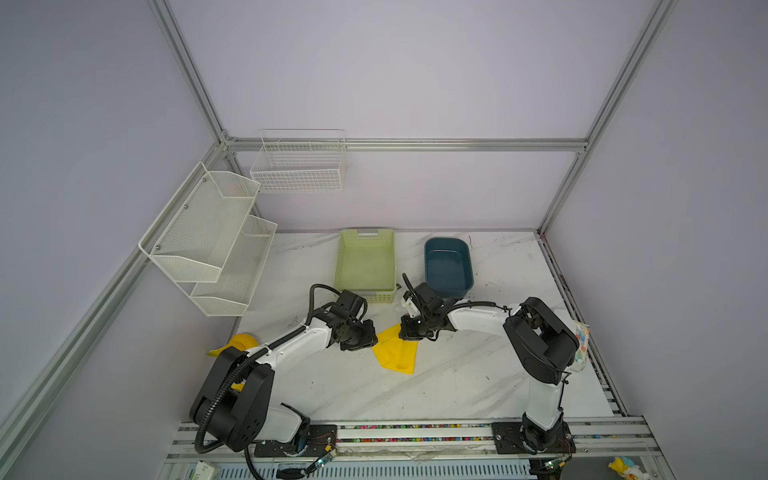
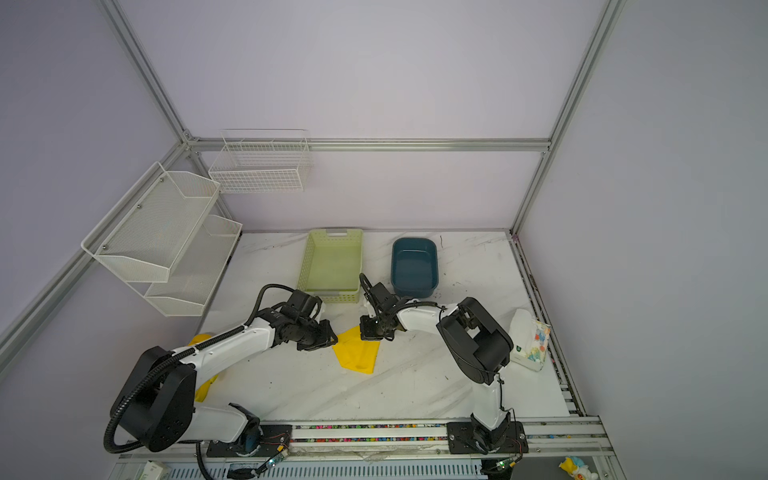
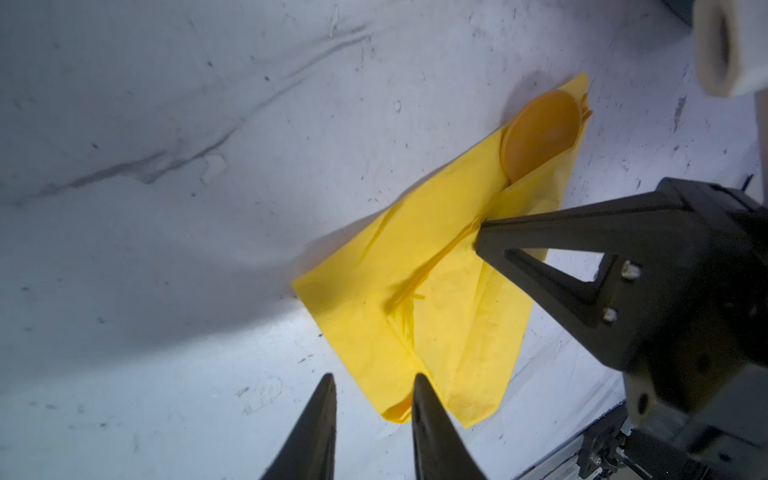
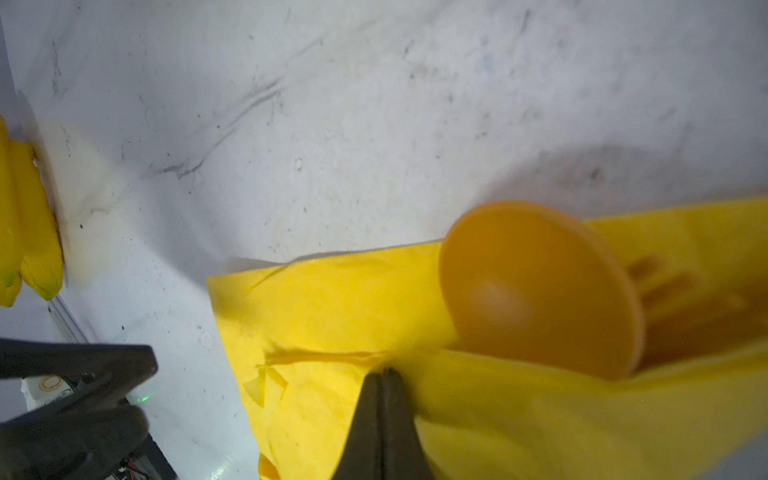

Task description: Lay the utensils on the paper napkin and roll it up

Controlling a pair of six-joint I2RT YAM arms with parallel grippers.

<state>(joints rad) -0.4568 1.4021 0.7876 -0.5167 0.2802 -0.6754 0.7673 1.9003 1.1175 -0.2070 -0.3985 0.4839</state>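
Note:
The yellow paper napkin (image 1: 395,351) (image 2: 357,351) lies mid-table, folded over the utensils. From one end of the fold stick out an orange spoon bowl (image 3: 540,133) (image 4: 540,286) and, behind it, fork tines (image 4: 665,282); the knife is hidden. My right gripper (image 4: 382,370) (image 3: 478,232) is shut, with its tips pinching the napkin's folded edge near the spoon's neck. At the napkin's opposite corner my left gripper (image 3: 374,378) (image 1: 372,336) stands open, with that corner below, between its fingers.
A green basket (image 1: 365,266) and a blue tub (image 1: 448,266) stand just behind the grippers. A yellow banana toy (image 1: 239,343) lies by the left arm. A tissue pack (image 2: 532,345) sits at the right edge. White wire racks (image 1: 208,237) hang on the left wall.

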